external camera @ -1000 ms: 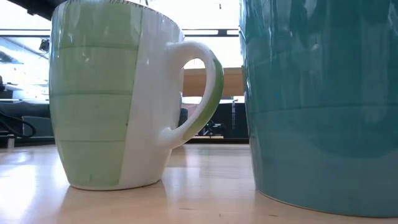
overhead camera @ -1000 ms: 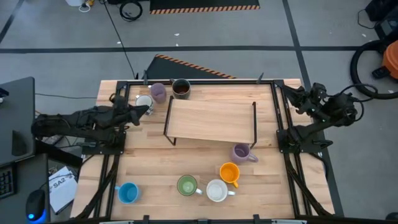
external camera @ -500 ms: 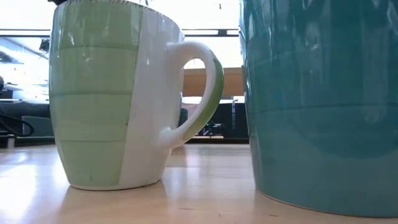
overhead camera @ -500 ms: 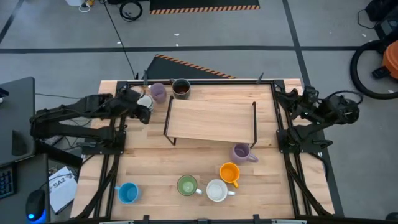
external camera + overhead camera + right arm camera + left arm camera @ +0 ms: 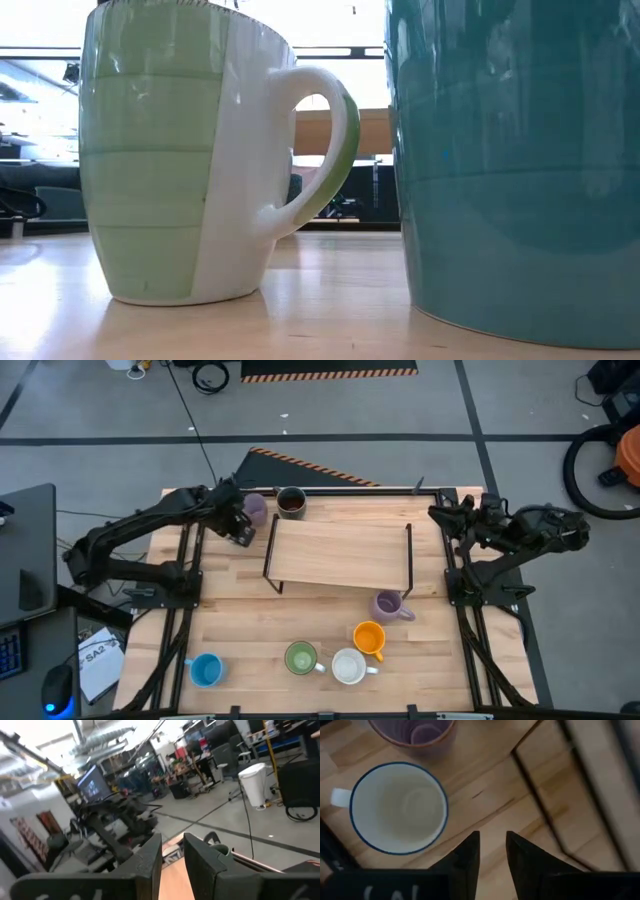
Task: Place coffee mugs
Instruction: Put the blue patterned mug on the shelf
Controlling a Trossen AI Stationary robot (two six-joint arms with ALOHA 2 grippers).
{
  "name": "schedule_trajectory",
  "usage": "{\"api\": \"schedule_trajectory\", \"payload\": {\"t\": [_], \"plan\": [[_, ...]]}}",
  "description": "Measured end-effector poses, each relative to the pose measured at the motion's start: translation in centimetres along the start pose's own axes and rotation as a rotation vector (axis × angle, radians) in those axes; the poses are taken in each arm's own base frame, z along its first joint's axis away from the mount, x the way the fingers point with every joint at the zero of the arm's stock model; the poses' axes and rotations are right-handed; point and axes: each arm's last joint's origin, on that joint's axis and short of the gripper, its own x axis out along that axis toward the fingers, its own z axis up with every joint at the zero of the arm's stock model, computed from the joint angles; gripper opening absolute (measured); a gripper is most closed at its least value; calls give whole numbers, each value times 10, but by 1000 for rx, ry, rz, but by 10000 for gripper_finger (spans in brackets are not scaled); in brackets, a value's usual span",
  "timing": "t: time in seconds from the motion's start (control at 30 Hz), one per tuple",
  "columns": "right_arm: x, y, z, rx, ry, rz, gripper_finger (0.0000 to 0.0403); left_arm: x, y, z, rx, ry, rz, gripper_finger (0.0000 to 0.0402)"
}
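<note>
My left gripper (image 5: 243, 534) (image 5: 492, 854) points down over bare wood at the table's far left, narrowly open and empty. Just beside it stands a white mug with a blue rim (image 5: 399, 807). A lavender mug (image 5: 256, 508) (image 5: 415, 730) and a dark brown mug (image 5: 291, 502) stand behind that one. Another lavender mug (image 5: 390, 605), an orange mug (image 5: 369, 638), a green mug (image 5: 300, 657) (image 5: 170, 160), a white mug (image 5: 348, 666) and a blue mug (image 5: 205, 670) (image 5: 515, 160) stand upright nearer the front edge. My right gripper (image 5: 438, 515) (image 5: 172, 849) hovers level at the far right, narrowly open and empty.
A wooden shelf on dark metal legs (image 5: 338, 552) (image 5: 600, 780) stands in the table's middle, just right of my left gripper. Bare tabletop (image 5: 240, 610) lies between the shelf and the near row of mugs. Black frame rails (image 5: 450, 550) run along both table sides.
My left arm has come down lower at the table's far left. Its gripper has tipped from nearly level to pointing down beside the white mug. My right gripper has shifted a little toward the table's left. No mug has moved.
</note>
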Motion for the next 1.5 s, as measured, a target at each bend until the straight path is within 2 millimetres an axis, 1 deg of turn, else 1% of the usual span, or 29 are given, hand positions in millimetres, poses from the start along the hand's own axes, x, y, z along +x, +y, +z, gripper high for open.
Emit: {"api": "schedule_trajectory", "payload": {"t": [0.17, 0.27, 0.33, 0.5, 0.7, 0.93, 1.0, 1.1, 1.23, 1.43, 1.47, 1.5], "plan": [[11, 14, 10, -40, 59, 21, 86, 19, 2, 5, 78, 91, 80, 150], [18, 21, 11, -61, 80, 21, 86, 25, 3, 6, 142, 114, 134, 176], [22, 25, 11, -71, 91, 20, 86, 27, 3, 7, 183, 115, 158, 186], [29, 30, 6, -85, 115, 16, 86, 33, 4, 9, 284, 140, 196, 187], [34, 34, 2, -85, 126, 31, 86, 50, 2, 12, 388, 222, 207, 177], [35, 35, 3, -71, 117, 46, 86, 71, 2, 13, 425, 326, 224, 175], [35, 36, 4, -68, 113, 49, 86, 76, 2, 13, 427, 351, 228, 170], [35, 36, 4, -66, 117, 60, 86, 80, 2, 13, 429, 372, 235, 151], [35, 36, 4, -66, 117, 61, 86, 82, 2, 13, 442, 386, 234, 110], [35, 36, 4, -63, 111, 63, 86, 80, 3, 9, 452, 426, 227, 35], [35, 36, 4, -64, 111, 63, 86, 79, 3, 8, 453, 446, 221, 26], [35, 36, 4, -64, 111, 63, 86, 78, 3, 6, 451, 462, 207, 24]]}}
